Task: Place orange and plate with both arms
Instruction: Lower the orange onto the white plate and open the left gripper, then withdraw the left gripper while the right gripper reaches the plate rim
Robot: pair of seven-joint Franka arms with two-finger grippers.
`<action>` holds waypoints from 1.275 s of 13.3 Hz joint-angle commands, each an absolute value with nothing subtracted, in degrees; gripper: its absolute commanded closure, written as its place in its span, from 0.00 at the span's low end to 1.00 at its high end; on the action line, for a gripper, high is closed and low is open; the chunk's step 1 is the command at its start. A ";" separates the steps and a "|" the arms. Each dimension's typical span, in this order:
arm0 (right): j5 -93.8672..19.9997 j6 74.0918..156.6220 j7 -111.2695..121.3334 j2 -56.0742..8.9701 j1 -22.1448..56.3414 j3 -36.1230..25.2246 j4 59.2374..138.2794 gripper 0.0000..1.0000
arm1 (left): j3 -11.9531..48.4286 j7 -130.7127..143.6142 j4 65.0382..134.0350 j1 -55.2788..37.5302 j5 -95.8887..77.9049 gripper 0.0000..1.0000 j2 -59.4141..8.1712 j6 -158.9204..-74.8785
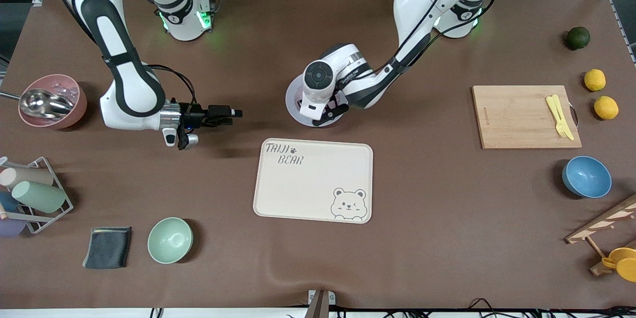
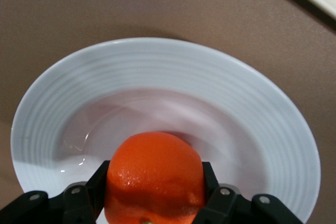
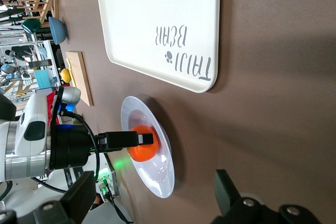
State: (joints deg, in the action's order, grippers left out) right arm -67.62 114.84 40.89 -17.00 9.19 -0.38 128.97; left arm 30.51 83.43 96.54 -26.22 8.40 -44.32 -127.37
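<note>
Left gripper (image 2: 152, 211) jaws clamped on orange (image 2: 154, 174) over plate (image 2: 262, 108); right gripper (image 1: 233, 114) jaws wide apart.

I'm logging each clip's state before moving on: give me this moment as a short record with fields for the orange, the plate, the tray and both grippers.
orange: the orange is clamped in the left gripper, in the plate's well
plate: the plate is on the table, farther from the front camera than the tray
tray: the bear-printed tray has nothing on it
left gripper: shut on the orange, over the plate
right gripper: the right gripper is open, holds nothing, and waits above the table toward the right arm's end
</note>
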 commanded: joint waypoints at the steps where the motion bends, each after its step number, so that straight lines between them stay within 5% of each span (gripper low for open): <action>1: -69.52 115.66 42.01 -16.87 10.11 -0.70 129.64 0.00 | 30.15 84.99 95.71 -26.81 10.02 0.00 -44.74 -127.97; 7: -72.85 117.68 42.10 -17.75 13.70 -0.70 129.73 0.00 | 30.15 84.73 95.71 -24.35 10.11 0.00 -35.45 -121.75; 13: -80.75 119.97 50.17 -21.61 16.95 -0.70 130.17 0.00 | 30.32 76.93 95.62 -9.96 10.11 0.00 -15.58 -111.29; 17: -89.11 122.69 55.09 -23.20 21.35 -0.70 131.22 0.05 | 30.32 60.78 92.39 0.42 10.02 0.00 -9.85 -103.39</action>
